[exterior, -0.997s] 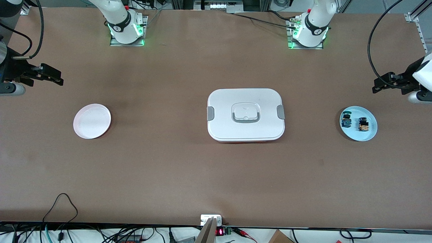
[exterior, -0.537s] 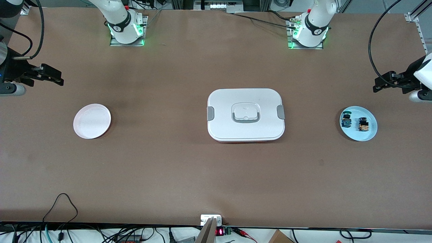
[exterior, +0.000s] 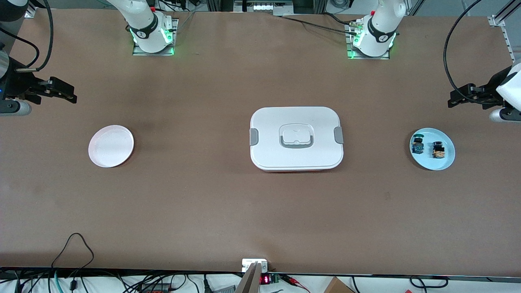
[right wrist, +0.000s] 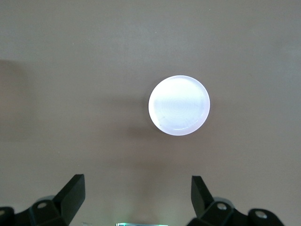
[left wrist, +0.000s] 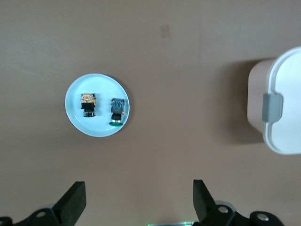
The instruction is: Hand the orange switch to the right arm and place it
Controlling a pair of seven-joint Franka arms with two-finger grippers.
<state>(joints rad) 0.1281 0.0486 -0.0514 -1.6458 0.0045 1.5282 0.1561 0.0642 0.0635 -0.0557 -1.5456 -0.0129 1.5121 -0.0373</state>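
Observation:
The orange switch [exterior: 438, 151] lies on a light blue plate [exterior: 445, 162] at the left arm's end of the table, beside a blue switch with a teal cap [exterior: 417, 145]. Both also show in the left wrist view, the orange switch [left wrist: 88, 104] and the blue one [left wrist: 117, 111]. My left gripper [exterior: 453, 101] is open and empty, up over bare table beside that plate; its jaws [left wrist: 139, 189] stand wide apart. My right gripper [exterior: 71, 97] is open and empty over the right arm's end of the table, and waits [right wrist: 137, 186].
A white plate [exterior: 111, 145] lies at the right arm's end and shows in the right wrist view [right wrist: 179, 105]. A white lidded box with grey latches [exterior: 296, 138] stands mid-table; its end shows in the left wrist view [left wrist: 282, 101]. Cables run along the table's front edge.
My left gripper has shifted a little over the table beside the blue plate. The right arm, the plates and the switches have not moved.

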